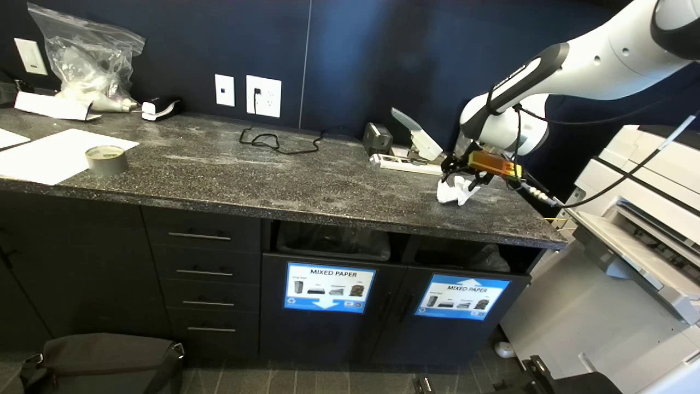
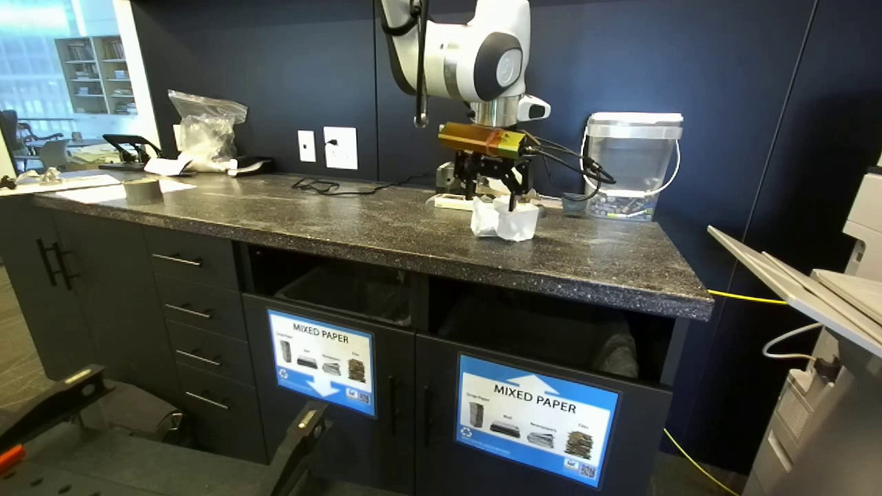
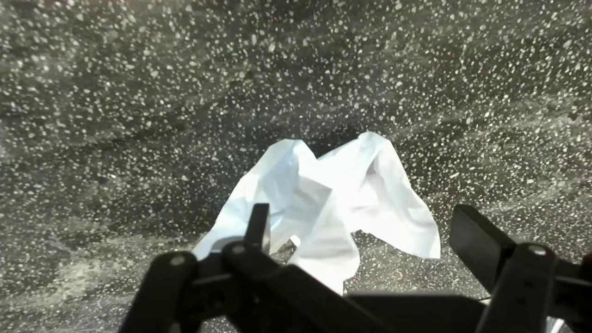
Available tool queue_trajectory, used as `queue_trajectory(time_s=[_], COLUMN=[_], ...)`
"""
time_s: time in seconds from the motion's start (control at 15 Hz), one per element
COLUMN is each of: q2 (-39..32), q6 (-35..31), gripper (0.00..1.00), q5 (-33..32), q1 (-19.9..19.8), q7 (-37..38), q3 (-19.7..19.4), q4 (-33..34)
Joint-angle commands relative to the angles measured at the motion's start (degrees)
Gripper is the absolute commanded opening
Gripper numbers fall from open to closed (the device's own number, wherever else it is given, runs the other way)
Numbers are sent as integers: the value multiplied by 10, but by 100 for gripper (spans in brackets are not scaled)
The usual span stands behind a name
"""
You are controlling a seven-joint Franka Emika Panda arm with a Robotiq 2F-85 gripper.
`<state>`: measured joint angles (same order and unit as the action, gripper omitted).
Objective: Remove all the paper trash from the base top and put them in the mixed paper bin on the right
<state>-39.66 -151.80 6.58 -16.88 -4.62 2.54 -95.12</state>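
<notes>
While the right bin [image 2: 637,427] interior is largely obscured, a far bucket [image 2: 627,162] holds small items [image 2: 620,207], gripper [image 3: 364,224] wide at crumpled paper [image 3: 323,212].

I drive a smooth white arm [image 1: 607,63] from far away. It has black parts [image 1: 553,54] too, plus a shiny silver ring [image 2: 496,112] and a pale round cap [image 2: 508,67] set in black. Two little round dots [image 1: 625,52] mark the white side. A gold and orange box [image 2: 482,140] sits just above my black hand [image 2: 491,200], and black wires [image 2: 595,167] loop out beside it. My black fingers [image 3: 520,277] have flat tips [image 3: 474,240] and shiny round screws [image 3: 177,260].
</notes>
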Motion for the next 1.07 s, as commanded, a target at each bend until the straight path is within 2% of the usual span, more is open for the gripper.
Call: queue_trajectory(time_s=[0.0, 1.0], q2=[-28, -84], q6=[31, 58], gripper=[100, 100], q5=[19, 18], q1=[15, 37], q7=[23, 74], q3=[-14, -37], q4=[56, 121])
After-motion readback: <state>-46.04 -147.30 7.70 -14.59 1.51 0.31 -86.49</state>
